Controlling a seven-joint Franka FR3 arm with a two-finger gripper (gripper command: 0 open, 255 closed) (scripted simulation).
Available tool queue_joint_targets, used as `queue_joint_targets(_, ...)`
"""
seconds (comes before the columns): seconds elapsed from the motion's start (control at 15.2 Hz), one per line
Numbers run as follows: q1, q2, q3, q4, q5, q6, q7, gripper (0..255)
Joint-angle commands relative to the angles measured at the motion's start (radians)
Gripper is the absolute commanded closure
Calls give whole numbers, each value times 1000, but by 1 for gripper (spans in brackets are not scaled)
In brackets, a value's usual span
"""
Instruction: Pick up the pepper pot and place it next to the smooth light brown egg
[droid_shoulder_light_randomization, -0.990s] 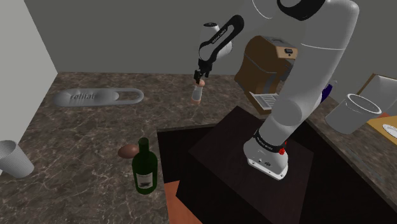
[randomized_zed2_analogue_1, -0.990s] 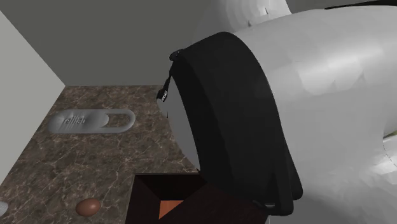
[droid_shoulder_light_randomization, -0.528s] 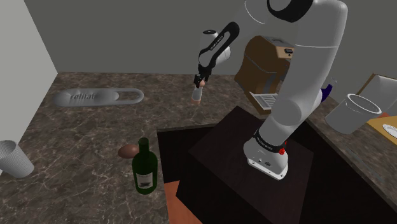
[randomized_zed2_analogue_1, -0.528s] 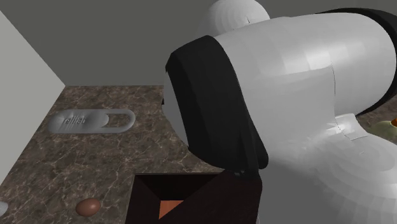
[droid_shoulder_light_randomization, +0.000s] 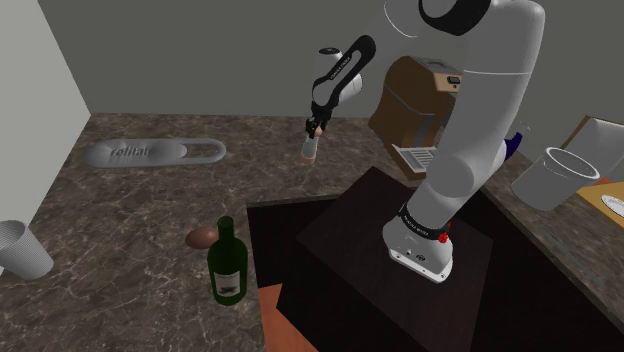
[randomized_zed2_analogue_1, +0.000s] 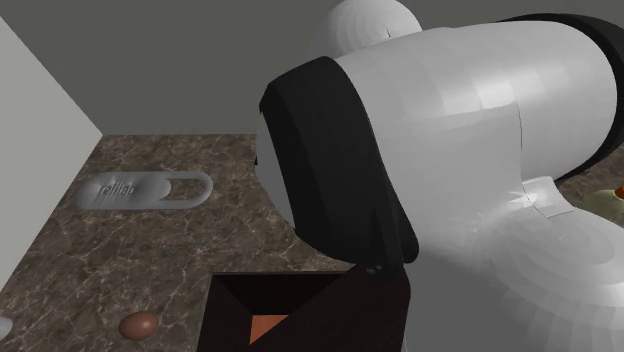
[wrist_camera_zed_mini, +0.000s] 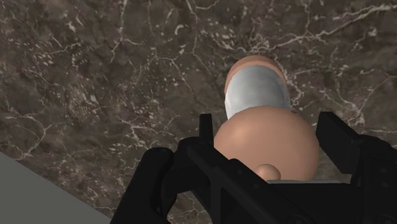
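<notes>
The pepper pot (droid_shoulder_light_randomization: 311, 148) stands upright on the dark marble counter (droid_shoulder_light_randomization: 150, 210), a tan body with a grey band and a round tan knob (wrist_camera_zed_mini: 267, 143) on top. My gripper (droid_shoulder_light_randomization: 317, 128) comes down on it from above, and in the wrist view the gripper (wrist_camera_zed_mini: 270, 130) has its two black fingers pressed against either side of the knob, shut on it. The pot's base rests on the counter. The light brown egg (droid_shoulder_light_randomization: 201, 237) lies well toward the shoulder view's lower left, also seen as the egg (randomized_zed2_analogue_1: 139, 325) in the second exterior view.
A green bottle (droid_shoulder_light_randomization: 228, 262) stands just beside the egg. A flat grey relish-marked piece (droid_shoulder_light_randomization: 150, 151) lies at the back left, a white cup (droid_shoulder_light_randomization: 20, 248) at the left edge. A brown machine (droid_shoulder_light_randomization: 415, 100) and a white pot (droid_shoulder_light_randomization: 555, 178) are to the right. The arm (randomized_zed2_analogue_1: 430, 180) blocks most of the second exterior view.
The hand sank a little onto the pot's top, and the fingers closed in from wide apart onto the knob. The pot has not moved.
</notes>
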Motion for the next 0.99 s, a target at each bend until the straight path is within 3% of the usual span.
queue_joint_targets(0.0,0,1,0,0,0,0,0,255)
queue_joint_targets(0.53,0,1,0,0,0,0,0,255)
queue_joint_targets(0.92,-1,-72,4,-3,9,-70,-16,255)
